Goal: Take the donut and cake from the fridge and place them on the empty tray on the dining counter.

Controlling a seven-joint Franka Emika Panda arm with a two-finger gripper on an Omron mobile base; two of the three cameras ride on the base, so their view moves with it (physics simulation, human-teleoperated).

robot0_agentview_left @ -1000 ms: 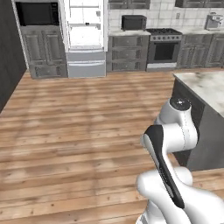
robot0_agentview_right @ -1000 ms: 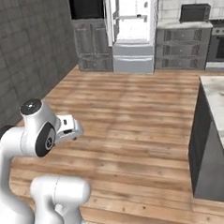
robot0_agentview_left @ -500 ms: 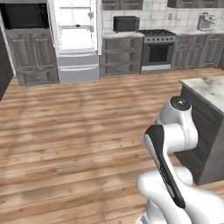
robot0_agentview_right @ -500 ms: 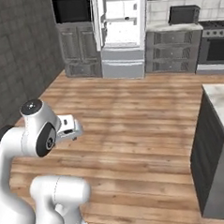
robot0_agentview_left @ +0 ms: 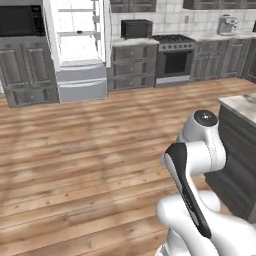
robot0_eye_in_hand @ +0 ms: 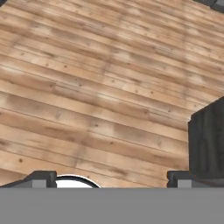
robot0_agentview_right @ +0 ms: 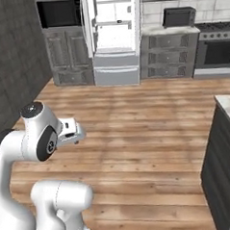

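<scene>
The fridge (robot0_agentview_left: 80, 55) stands across the room with its upper doors open and its white interior lit; in the right base view the fridge (robot0_agentview_right: 113, 35) is at the top middle. At this distance the donut and the cake cannot be made out on its shelves. A corner of the dining counter (robot0_agentview_left: 242, 106) with its marble top shows at the right, again as the dining counter (robot0_agentview_right: 228, 105), and its dark cabinet side (robot0_eye_in_hand: 208, 140) shows in the hand view. The tray is out of view. My gripper (robot0_eye_in_hand: 110, 180) hangs open over bare wood floor, holding nothing; the gripper (robot0_agentview_right: 78, 135) sits tucked close to the arm.
A built-in black microwave (robot0_agentview_left: 17, 20) is left of the fridge, and drawers, a small black oven (robot0_agentview_left: 136, 28) and a stove (robot0_agentview_left: 175, 57) are to its right. A dark wall (robot0_agentview_right: 10, 60) runs along the left. Wide wooden floor (robot0_agentview_left: 90, 145) lies between me and the fridge.
The whole scene has shifted: the base has driven nearer the fridge, which now looks larger and sits further left. The arm holds its pose and the gripper stays open.
</scene>
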